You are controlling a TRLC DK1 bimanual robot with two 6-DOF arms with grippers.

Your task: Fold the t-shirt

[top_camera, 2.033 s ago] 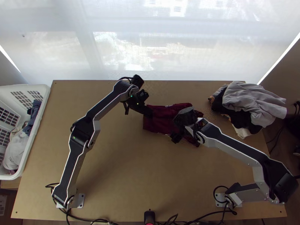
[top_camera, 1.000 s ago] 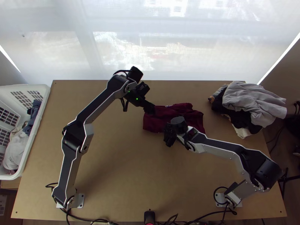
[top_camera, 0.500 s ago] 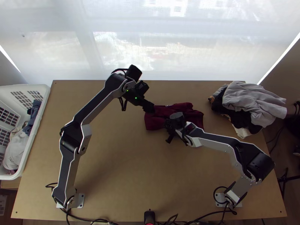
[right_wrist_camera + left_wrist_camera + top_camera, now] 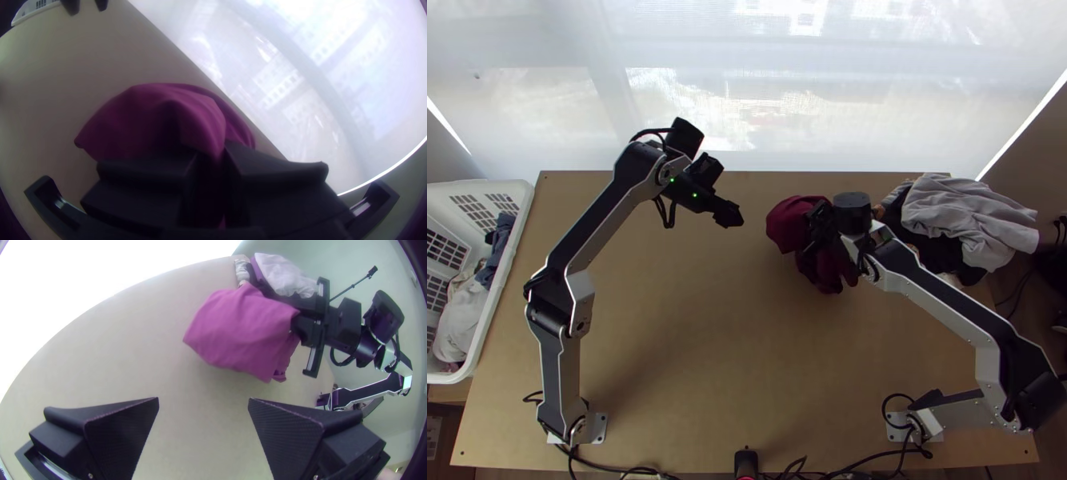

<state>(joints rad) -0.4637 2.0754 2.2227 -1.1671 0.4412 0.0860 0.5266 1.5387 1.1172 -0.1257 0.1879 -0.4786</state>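
In the top view the maroon t-shirt (image 4: 791, 222) is bunched and lifted right of the table's middle, hanging from my right gripper (image 4: 819, 228). The left gripper (image 4: 734, 214) stands apart to the shirt's left. In the left wrist view, my left gripper (image 4: 203, 404) is open, with bare table between its fingers; the shirt (image 4: 242, 331) hangs farther off, pinched at one side. The right wrist view has my right gripper (image 4: 213, 155) shut on a gathered part of the shirt (image 4: 155, 115), the cloth draping out beyond the fingers. Its folded state cannot be told.
A pile of grey and black clothes (image 4: 967, 220) lies at the table's far right, close behind the right gripper. The white laundry basket (image 4: 503, 264) with clothes stands at the left edge. Bare tabletop (image 4: 739, 352) stretches between the arm bases.
My right gripper has moved right and away from the near edge, carrying the shirt, which went from lying flat to hanging bunched. The left gripper has drawn back to the left, off the shirt.
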